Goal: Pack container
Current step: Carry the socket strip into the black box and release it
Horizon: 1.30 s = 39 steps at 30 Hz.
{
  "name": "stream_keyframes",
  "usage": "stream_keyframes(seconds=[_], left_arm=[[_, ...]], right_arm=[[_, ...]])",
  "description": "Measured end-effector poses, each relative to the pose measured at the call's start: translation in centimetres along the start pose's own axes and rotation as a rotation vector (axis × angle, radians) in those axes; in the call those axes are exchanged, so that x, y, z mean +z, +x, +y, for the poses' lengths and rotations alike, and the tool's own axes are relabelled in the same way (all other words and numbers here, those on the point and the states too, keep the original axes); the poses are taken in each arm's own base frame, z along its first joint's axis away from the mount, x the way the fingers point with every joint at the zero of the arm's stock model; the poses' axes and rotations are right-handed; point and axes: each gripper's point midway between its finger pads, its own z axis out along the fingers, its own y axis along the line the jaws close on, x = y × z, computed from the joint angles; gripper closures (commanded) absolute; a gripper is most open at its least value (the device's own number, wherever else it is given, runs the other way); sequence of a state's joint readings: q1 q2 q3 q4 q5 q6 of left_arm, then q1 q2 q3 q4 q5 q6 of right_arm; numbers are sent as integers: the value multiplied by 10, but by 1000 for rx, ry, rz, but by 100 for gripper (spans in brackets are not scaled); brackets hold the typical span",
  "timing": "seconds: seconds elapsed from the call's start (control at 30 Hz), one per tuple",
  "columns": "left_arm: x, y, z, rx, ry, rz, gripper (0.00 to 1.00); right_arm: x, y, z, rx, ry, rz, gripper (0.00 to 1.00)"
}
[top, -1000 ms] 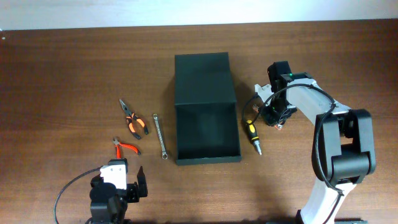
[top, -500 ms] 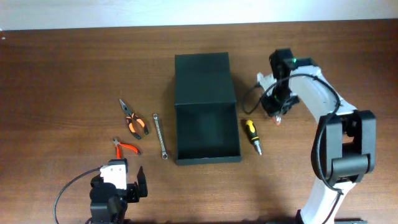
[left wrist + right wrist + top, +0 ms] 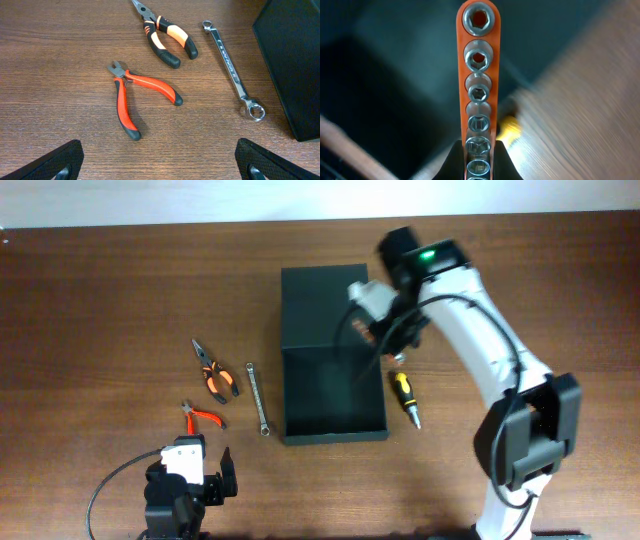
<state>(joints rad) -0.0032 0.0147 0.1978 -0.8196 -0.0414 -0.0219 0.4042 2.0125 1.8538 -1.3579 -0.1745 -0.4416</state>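
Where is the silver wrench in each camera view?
Overhead: wrench left of the container, close by.
Left wrist: wrench upper right, beside the container wall.
Right wrist: not in it; socket rail over container.
Shared landmark: the dark container, in all three.

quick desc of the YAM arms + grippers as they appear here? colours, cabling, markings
Right arm: white links, black joint housings, a lit green LED near the wrist, black cable looped alongside. Left arm: black body, white top plate, black cable curving off. Left gripper fingers: black, diamond-textured pads. No readable labels.
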Motion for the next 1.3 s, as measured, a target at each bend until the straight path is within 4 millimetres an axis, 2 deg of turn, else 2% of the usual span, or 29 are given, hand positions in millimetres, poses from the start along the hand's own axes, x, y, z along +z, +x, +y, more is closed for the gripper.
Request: stream_keyframes(seconds=[0.13, 0.2, 0.3, 0.43, 0.53, 0.7, 0.83, 1.03, 1.13, 1.3], left_arm=[[0, 0, 0, 0, 0, 0, 1], [0, 0, 0, 0, 0, 0, 1], [0, 0, 0, 0, 0, 0, 1], [0, 0, 0, 0, 0, 0, 1], [0, 0, 0, 0, 0, 0, 1], [0, 0, 0, 0, 0, 0, 1], [0, 0, 0, 0, 0, 0, 1], [0, 0, 0, 0, 0, 0, 1], [0, 0, 0, 0, 0, 0, 1], [0, 0, 0, 0, 0, 0, 1]], right_arm=[[8, -13, 42, -140, -3, 20, 91], [10, -16, 55, -185, -1, 28, 91], [13, -18, 64, -216, 3, 32, 91], [27, -22, 66, -238, 15, 20, 91], [47, -24, 64, -243, 25, 3, 91], [83, -14, 62, -230, 27, 6, 90], [102, -9, 60, -219, 30, -1, 86], [117, -3, 59, -210, 31, -5, 76], [119, -2, 59, -205, 30, -4, 68], [119, -5, 58, -200, 35, -18, 61]])
